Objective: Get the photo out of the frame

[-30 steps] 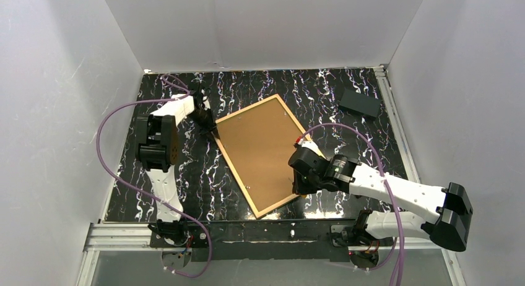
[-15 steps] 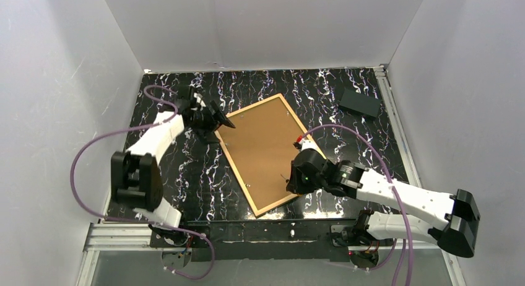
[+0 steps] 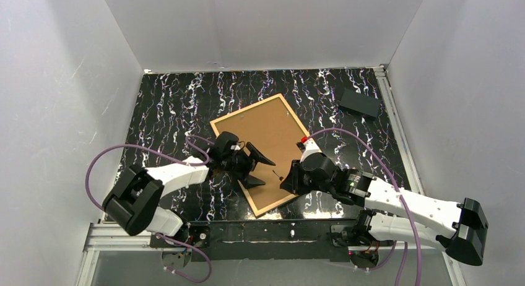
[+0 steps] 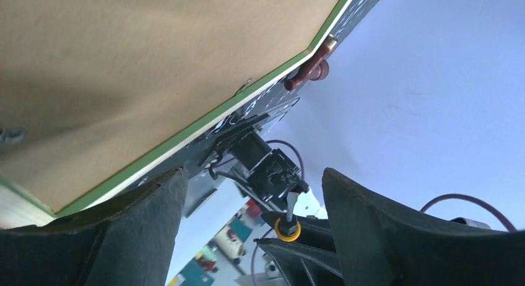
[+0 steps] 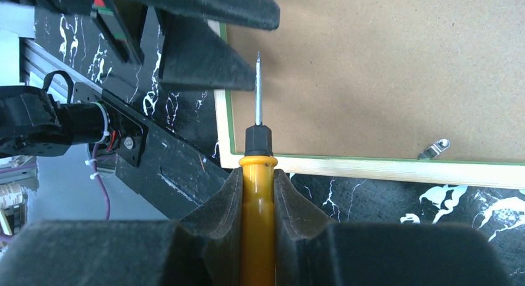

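Left hand (image 3: 269, 174) over frame (image 3: 247, 108) edge

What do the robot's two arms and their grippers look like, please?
The left arm and right arm have white shells, black joint housings and a looping purple cable each. The left gripper and right gripper have black wedge-shaped fingers. A red tab sits near the right wrist.

a dark box (image 3: 359, 103) is set far right on the table (image 3: 167, 100); a screwdriver (image 5: 257, 193) is pointed over the backing (image 5: 384, 63).
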Controlling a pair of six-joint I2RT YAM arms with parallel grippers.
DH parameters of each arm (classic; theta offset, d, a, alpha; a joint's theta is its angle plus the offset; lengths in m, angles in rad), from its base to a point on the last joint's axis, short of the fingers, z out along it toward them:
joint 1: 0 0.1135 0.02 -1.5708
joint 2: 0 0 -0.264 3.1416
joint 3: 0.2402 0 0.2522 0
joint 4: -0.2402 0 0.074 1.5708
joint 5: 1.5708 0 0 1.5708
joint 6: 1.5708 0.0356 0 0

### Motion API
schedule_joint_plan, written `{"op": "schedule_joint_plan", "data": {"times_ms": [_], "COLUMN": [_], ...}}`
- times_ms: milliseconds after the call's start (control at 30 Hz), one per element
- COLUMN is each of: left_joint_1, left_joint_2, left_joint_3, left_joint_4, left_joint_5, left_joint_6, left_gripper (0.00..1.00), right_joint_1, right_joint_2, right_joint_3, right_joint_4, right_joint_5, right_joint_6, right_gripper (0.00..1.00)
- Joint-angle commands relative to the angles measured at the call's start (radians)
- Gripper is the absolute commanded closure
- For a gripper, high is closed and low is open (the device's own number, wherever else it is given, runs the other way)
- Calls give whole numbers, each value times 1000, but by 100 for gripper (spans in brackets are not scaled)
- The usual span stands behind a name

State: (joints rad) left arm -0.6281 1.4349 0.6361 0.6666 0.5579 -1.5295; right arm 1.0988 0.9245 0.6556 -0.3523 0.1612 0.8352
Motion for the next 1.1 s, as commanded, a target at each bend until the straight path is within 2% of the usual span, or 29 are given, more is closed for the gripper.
{"op": "schedule_joint_plan", "data": {"times_ms": [0,67,133,267,467,567,633,667,767,800,867,900,933,967,1033,1067], "left_joint_1": [-48,-79,-102,-130,-154,-156,-157,-159,-161,-161,-161,-161,-161,-161,-161,-162], "left_joint_2": [-108,-144,-152,-140,-110,-105,-108,-112,-136,-147,-170,-180,-190,-195,-197,-197], "left_joint_3": [-56,-53,-48,-53,-20,-16,-10,-4,12,12,19,19,16,12,-5,-13], "left_joint_4": [-21,-87,-114,-125,-121,-106,-119,-138,-247,-254,-317,-330,-336,-336,-305,-284], "left_joint_5": [-110,-152,-169,-202,-199,-206,-206,-207,-205,-217,-230,-241,-258,-269,-292,-301], "left_joint_6": [-174,-173,-193,-249,-264,-268,-272,-279,-324,-336,-359,-369,-382,-399,-450,-469], "left_gripper": [23,23,28,40,50,70,92,100,100,100,100,100,100,100,100,100], "right_joint_1": [0,0,1,4,4,5,7,7,13,13,16,16,16,17,30,36], "right_joint_2": [27,47,65,97,152,188,205,211,212,207,183,164,135,107,62,53], "right_joint_3": [18,27,38,75,122,136,139,141,154,158,153,138,110,71,6,-10], "right_joint_4": [65,66,76,88,103,109,122,124,86,62,14,0,24,90,219,238], "right_joint_5": [3,5,1,-9,-20,-40,-59,-67,-56,-36,34,69,78,63,68,94], "right_joint_6": [-7,-15,-25,-48,-77,-81,-82,-80,-61,-41,25,89,141,167,212,224], "right_gripper": [99,99,99,99,99,99,99,99,99,91,65,57,51,37,28,28]}}
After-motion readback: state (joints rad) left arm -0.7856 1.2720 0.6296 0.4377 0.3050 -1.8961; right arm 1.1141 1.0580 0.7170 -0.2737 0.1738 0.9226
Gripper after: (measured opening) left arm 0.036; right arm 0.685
